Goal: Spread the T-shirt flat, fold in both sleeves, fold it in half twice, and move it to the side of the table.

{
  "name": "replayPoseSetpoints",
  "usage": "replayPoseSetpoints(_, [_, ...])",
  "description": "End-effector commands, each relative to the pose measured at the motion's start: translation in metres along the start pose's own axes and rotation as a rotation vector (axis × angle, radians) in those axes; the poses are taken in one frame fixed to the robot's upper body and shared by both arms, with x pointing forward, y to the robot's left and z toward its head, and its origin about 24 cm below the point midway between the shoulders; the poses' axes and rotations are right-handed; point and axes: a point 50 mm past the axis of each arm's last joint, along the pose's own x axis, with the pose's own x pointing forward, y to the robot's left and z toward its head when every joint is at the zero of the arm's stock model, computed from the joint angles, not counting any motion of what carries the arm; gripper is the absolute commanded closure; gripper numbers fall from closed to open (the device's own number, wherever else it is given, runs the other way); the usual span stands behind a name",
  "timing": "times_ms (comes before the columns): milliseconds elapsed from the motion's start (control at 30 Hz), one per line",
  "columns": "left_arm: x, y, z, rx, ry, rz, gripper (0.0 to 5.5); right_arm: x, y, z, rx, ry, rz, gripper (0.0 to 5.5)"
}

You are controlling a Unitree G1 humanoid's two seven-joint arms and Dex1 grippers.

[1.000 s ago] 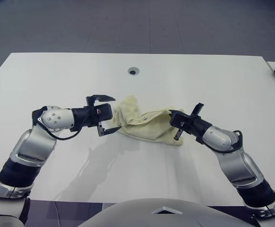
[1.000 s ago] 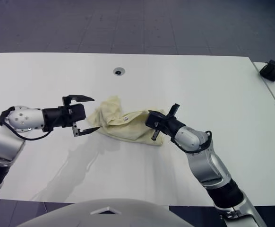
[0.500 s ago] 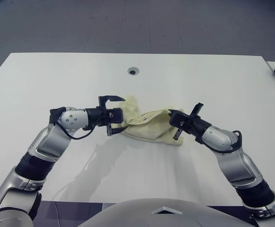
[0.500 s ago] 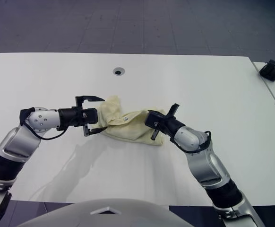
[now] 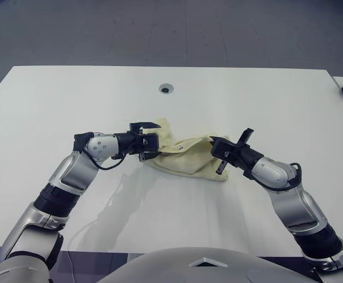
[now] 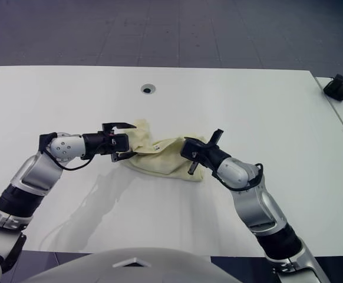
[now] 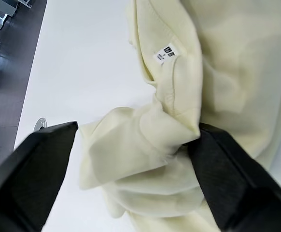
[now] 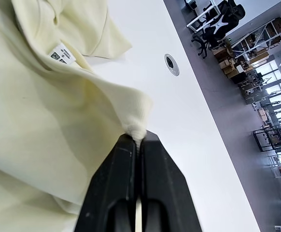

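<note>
We are seeing a small white label [image 7: 167, 53] sewn inside the T-shirt [image 5: 186, 158], near a seam; it is carrying dark print, but the characters are too small for us to read them. The T-shirt is pale yellow and of soft, thick cloth; it is not lying flat, it is crumpled into a long heap with folds and one raised lump at its left end. It is lying near the middle of the white table [image 5: 248, 94], a little toward the robot.

The left gripper [image 5: 151, 140] is standing at the left end of the heap with its two black fingers [image 7: 227, 183] spread apart; a bunch of cloth is sitting between them, one finger is touching this bunch and the other is just beside it, so the gripper is not clamping the cloth. The right gripper [image 5: 214, 143] is at the right end of the heap; its fingers are pressed together and they are pinching a small fold of the T-shirt's edge, which is rising to a point between them.

Behind the T-shirt, well apart from it, a round cable hole [image 5: 166, 89] is sitting in the table top; at the far right, on another surface beside the table, a dark object [image 6: 340, 86] is lying, and we cannot tell what it is.
</note>
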Motion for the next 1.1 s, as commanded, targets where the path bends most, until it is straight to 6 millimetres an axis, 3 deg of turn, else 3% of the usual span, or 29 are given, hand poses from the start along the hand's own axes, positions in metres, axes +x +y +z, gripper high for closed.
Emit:
replayPoseSetpoints(33, [-0.003,0.001,0.001,0.025,0.016,-0.004,2.26,0.0,0.002,0.0,-0.002,0.003,0.007,5.5])
replayPoseSetpoints(467, [-0.003,-0.002,-0.002,0.039,0.044,-0.033,4.47,-0.001,0.0,0.002,-0.008,0.002,0.002,5.5])
replayPoseSetpoints(633, [0.001,0.011,-0.002,0.005,0.052,0.021,5.31,0.006,-0.013,-0.002,-0.035,0.006,-0.006,5.5])
replayPoseSetpoints(733, [0.004,0.035,-0.002,0.047,0.066,0.105,5.49,0.023,-0.042,-0.007,-0.105,0.008,-0.049,5.5])
replayPoseSetpoints(933, [0.024,0.133,0.002,0.107,0.131,0.365,5.49,0.08,-0.143,-0.007,-0.193,0.026,-0.237,5.5])
replayPoseSetpoints(1100, [0.023,0.19,0.02,0.213,0.269,0.545,5.49,0.086,-0.209,0.013,-0.255,0.077,-0.427,5.5])
